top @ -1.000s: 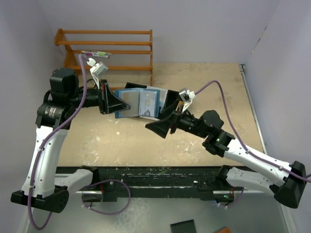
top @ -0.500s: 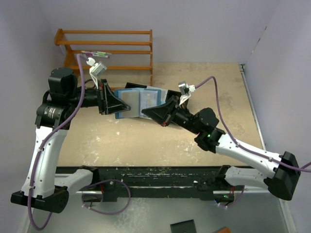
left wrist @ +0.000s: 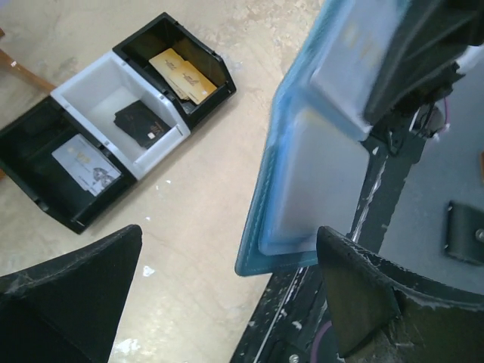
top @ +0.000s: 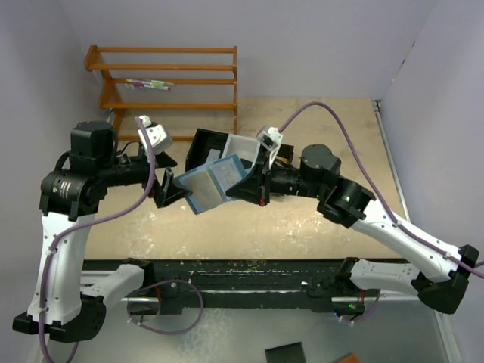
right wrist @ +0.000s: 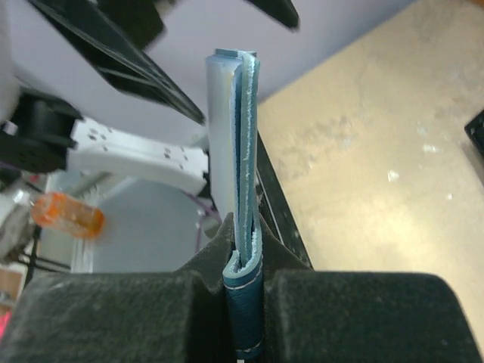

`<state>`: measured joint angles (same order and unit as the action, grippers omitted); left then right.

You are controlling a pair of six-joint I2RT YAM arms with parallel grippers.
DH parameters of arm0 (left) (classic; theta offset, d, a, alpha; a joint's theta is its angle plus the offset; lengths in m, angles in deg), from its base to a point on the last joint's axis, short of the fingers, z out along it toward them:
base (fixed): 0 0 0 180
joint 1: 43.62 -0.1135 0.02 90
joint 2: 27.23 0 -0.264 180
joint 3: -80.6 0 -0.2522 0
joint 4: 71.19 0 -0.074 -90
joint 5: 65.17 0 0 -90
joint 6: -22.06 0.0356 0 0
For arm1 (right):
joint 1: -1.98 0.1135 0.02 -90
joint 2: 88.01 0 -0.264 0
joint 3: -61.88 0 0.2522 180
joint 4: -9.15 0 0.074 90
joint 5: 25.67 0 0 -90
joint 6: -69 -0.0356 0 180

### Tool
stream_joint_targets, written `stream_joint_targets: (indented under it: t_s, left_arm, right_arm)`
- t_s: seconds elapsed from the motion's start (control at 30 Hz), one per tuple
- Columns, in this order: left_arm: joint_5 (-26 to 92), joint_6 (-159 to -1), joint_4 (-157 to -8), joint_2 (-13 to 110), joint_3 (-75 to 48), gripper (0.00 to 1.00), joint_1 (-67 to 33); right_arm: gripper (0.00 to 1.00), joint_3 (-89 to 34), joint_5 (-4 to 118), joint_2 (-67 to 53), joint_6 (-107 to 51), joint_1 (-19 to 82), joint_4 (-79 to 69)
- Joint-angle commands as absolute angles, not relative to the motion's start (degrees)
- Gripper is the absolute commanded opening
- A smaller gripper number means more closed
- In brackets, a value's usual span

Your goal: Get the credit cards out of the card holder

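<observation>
Right fingers (right wrist: 113, 318) are clamped on the card holder (right wrist: 243, 219) at its folded edge, holding it clear of the surface (left wrist: 189, 197). Left fingers (left wrist: 68, 302) are spread open beside it. The holder looks light, floppy and slick, so it's probably best pinched at its free lower corner.

I count 1 card holder (top: 214, 183), blue. 1 tray (left wrist: 94, 94) w/ 3 compartments: 2 black, 1 white. Loose cards in it, approx. 4 total: gold cards (left wrist: 181, 74), prob. 2 overlapping, can't be sure; 1 black card (left wrist: 141, 125); 1 pale card (left wrist: 85, 164). 1 wooden rack (top: 170, 79). 2 grippers: left gripper (top: 168, 187), right gripper (top: 249, 185).
</observation>
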<state>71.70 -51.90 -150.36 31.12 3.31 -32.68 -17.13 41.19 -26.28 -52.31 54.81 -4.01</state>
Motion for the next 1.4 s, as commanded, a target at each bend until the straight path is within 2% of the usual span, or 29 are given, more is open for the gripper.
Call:
stream_joint_targets:
  t_s: [0.0,0.17,0.37,0.7,0.77,0.93,1.07,1.13,1.17,1.27,1.37]
  left_arm:
    - [73.92,-38.69,-158.72,30.63,7.85,0.99,-32.81]
    - [79.01,-37.71,-160.69,31.49,7.61,0.99,-32.81]
    - [82.19,-41.65,-155.15,31.90,2.50,1.00,-32.81]
    - [85.97,-45.38,-150.57,32.91,-2.02,0.93,-32.81]
    - [87.81,-45.32,-151.16,32.87,-2.24,0.89,-32.81]
    - [92.92,-43.90,-154.95,34.49,-2.41,0.63,-32.81]
    - [94.49,-44.04,-156.55,35.91,-1.80,0.27,-32.81]
    - [94.45,-44.98,-156.65,36.34,-0.63,0.13,-32.81]
    - [94.51,-45.97,-156.15,36.34,-0.12,0.09,-32.81]
    - [95.06,-51.31,-152.06,35.67,1.06,0.05,-32.81]
    - [94.99,-61.85,-142.23,33.34,0.49,0.00,-32.81]
  right_arm:
    - [0.00,-24.13,37.16,-22.66,-41.58,54.89,-21.15]
    - [0.00,-30.75,34.65,-16.93,-35.58,54.97,-29.29]
    - [0.00,-35.15,29.69,-12.88,-32.60,55.51,-32.05]
    - [0.00,-41.38,25.62,-5.81,-30.53,58.64,-33.90]
    - [0.00,-43.68,24.96,-4.45,-29.94,58.99,-34.85]
    - [0.00,-47.17,23.12,-1.59,-30.00,59.26,-34.17]
    - [0.00,-46.79,21.35,-1.86,-31.76,59.27,-31.81]
    - [0.03,-43.81,22.34,-3.92,-35.14,59.18,-26.22]
    - [0.07,-41.96,23.66,-5.34,-36.36,59.03,-23.54]
    - [0.25,-33.93,29.66,-11.29,-40.87,57.73,-13.71]
    - [0.38,-16.64,33.91,-21.24,-50.14,57.17,8.20]
